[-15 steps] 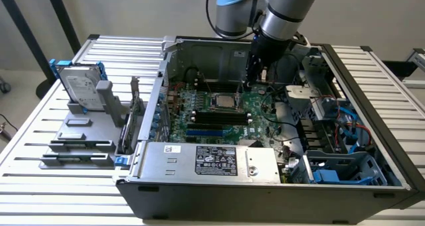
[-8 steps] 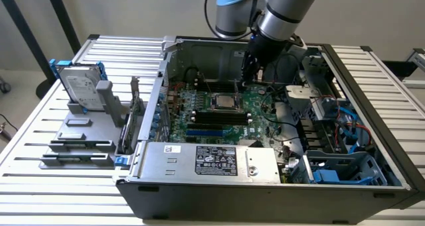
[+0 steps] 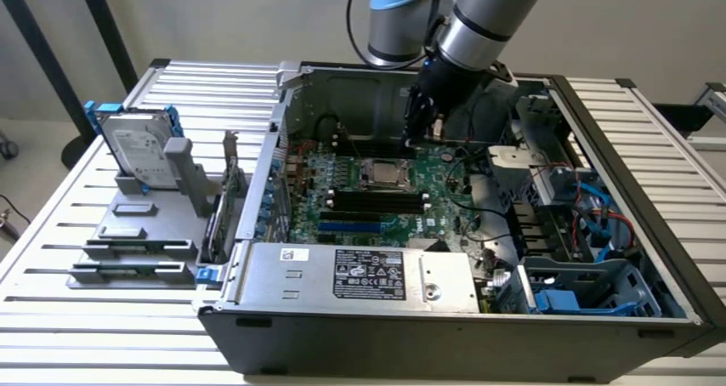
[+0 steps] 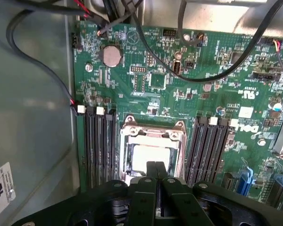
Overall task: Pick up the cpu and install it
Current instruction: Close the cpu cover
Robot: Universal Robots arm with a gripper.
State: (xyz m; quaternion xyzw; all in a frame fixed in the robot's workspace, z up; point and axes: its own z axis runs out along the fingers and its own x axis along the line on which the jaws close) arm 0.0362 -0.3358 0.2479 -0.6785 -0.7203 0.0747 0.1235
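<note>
Exterior view: An open computer case (image 3: 590, 114) lies on a slatted table (image 3: 68, 224). The arm reaches down into it, and the gripper (image 3: 420, 136) hangs above the motherboard (image 3: 375, 203), just beyond the socket (image 3: 383, 174). A grey square in the socket appears to be the cpu (image 3: 383, 173), though detail is poor at this range. The power supply (image 3: 363, 275) sits along the near edge of the case. A hard drive (image 3: 136, 152) stands upright outside it, toward the exterior view's left.

Wrist view: The gripper (image 4: 155, 165) has its fingers pressed together with nothing between them. The cpu (image 4: 146, 157) lies flat inside the socket's metal frame (image 4: 153, 129), its pale top partly covered by the fingertips. Memory slots (image 4: 96, 146) flank the socket. Black cables (image 4: 212, 75) cross the board.
</note>
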